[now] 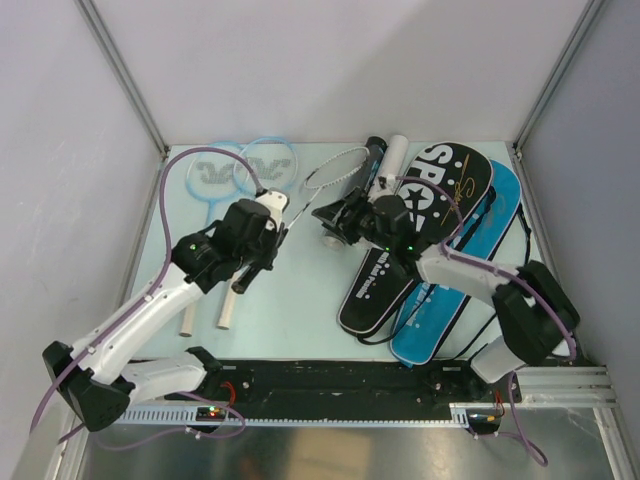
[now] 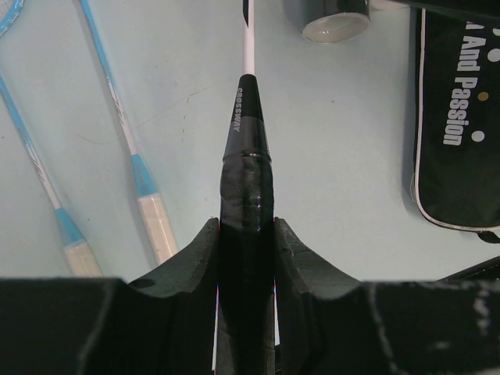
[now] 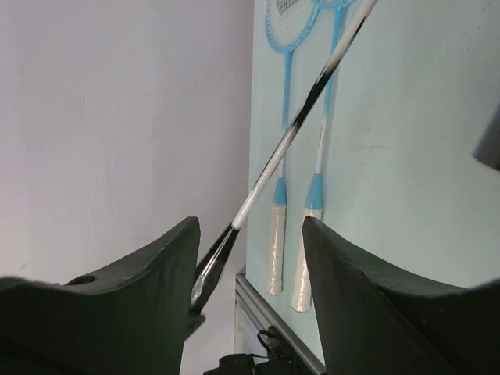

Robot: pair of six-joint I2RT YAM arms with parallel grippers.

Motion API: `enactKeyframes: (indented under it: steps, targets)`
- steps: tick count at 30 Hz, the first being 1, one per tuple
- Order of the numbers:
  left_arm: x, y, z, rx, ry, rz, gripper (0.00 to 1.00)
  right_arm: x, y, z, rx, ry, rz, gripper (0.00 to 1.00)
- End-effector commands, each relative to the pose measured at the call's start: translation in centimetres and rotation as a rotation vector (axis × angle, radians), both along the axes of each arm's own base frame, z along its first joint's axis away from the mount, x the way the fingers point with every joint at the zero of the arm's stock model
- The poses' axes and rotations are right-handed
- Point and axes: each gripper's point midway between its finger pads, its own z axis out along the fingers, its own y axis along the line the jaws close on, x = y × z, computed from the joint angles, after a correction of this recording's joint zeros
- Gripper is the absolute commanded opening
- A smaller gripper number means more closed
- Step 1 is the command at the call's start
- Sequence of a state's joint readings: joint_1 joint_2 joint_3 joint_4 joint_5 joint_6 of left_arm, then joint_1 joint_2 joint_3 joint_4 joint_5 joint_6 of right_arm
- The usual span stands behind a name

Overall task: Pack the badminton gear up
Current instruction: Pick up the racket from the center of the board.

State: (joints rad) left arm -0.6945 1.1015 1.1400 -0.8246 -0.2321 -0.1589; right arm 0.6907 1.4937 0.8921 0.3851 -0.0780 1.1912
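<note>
Atop blue bag (image 1: 435, 320), black bag (image 1: 378, 288); contents hidden.

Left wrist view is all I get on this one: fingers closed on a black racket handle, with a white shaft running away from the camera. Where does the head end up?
Observer: The silver-white racket has its head close to the right gripper, next to the black tube.
Operator: Is the other arm gripping anything?
Observer: No. The right fingers stand open and are not closed on anything.
Operator: I can see part of one black bag. Is it the only bag?
Observer: No. A blue bag lies partly under the black bag.
</note>
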Motion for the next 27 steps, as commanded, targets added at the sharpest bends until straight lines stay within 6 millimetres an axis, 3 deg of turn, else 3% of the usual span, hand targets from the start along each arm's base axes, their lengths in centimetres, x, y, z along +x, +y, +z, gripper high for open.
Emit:
enactKeyframes:
  steps: [1, 8, 17, 21, 27]
  targets:
    - [-0.3, -0.8, 0.9, -0.067, -0.03, -0.009, 0.0, 1.3, 3.7, 2.0, 0.102, -0.029, 0.089, 0.6]
    - [-0.6, -0.9, -0.3, -0.061, -0.006, -0.015, 0.0, 2.4, 7.3, 0.1, 0.129, 0.049, 0.14, 0.59]
    - [-1.0, -1.2, 0.7, -0.101, -0.026, -0.042, 0.0, 2.3, 9.8, -1.4, 0.138, 0.088, 0.2, 0.56]
    - [-1.5, -1.8, 0.8, -0.142, -0.028, -0.074, 0.0, 2.3, 10.3, -1.4, 0.163, 0.081, 0.223, 0.42]
    - [-2.3, -2.7, 1.6, -0.197, -0.025, -0.117, 0.0, 1.9, 10.3, 0.2, 0.169, 0.019, 0.249, 0.1]
